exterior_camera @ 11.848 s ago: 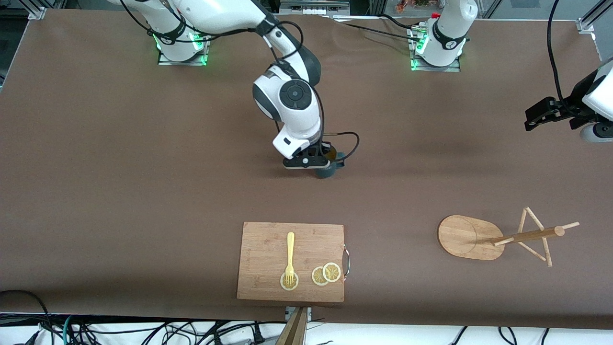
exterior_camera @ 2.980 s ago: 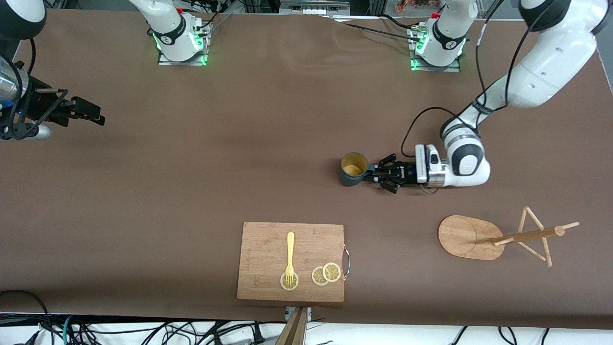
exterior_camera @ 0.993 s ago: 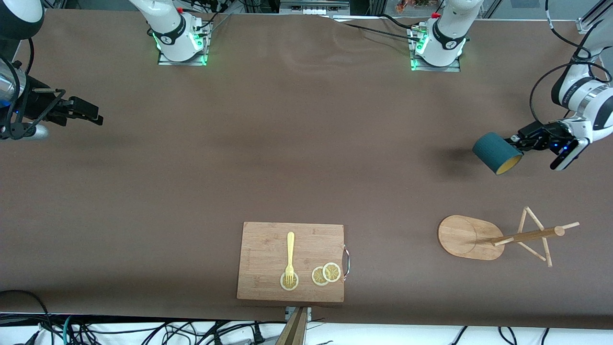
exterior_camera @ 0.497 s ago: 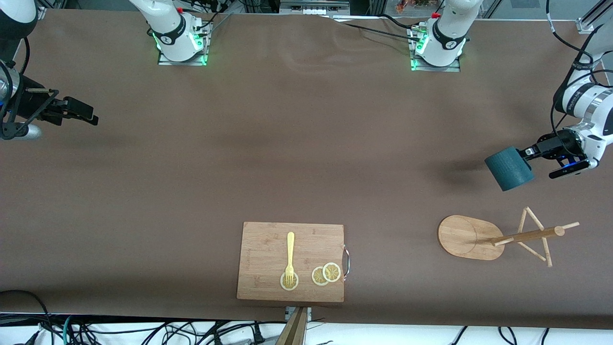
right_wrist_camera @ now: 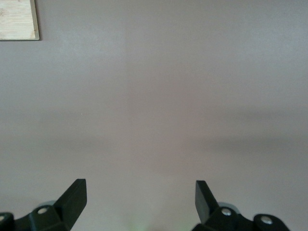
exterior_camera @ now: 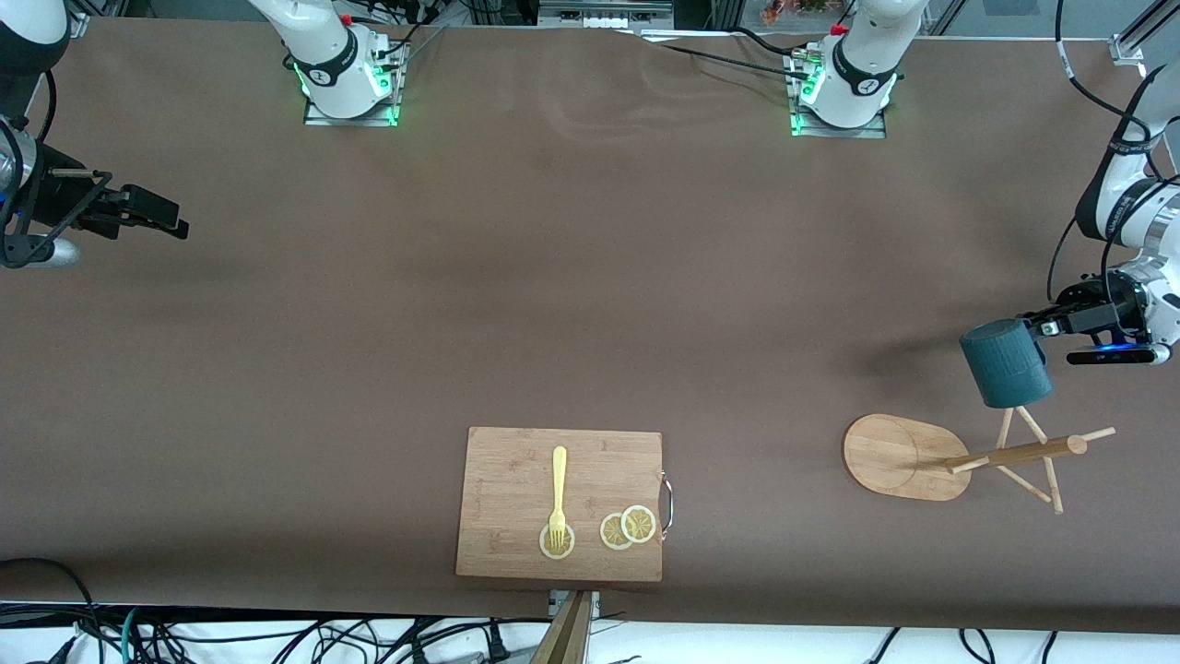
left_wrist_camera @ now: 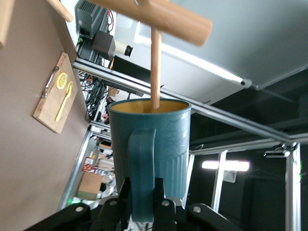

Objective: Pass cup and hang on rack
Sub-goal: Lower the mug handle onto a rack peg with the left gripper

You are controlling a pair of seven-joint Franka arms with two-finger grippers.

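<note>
Left hand [left_wrist_camera: 142, 204] clenched on the cup's [exterior_camera: 1005, 363] handle, over the rack's [exterior_camera: 1014, 454] pegs; right hand [right_wrist_camera: 139, 197] released, waiting over the right arm's counter [exterior_camera: 516, 277] end.

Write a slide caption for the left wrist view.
Left hand grips ribbed teal cup by its handle, near wooden rack's peg.

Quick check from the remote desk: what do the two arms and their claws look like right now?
Both arms are glossy white with dark joint bands, on bases lit green. Black cables trail along them. The left claw and right claw are black, with angular fingers; a blue light glows by the left wrist.
</note>
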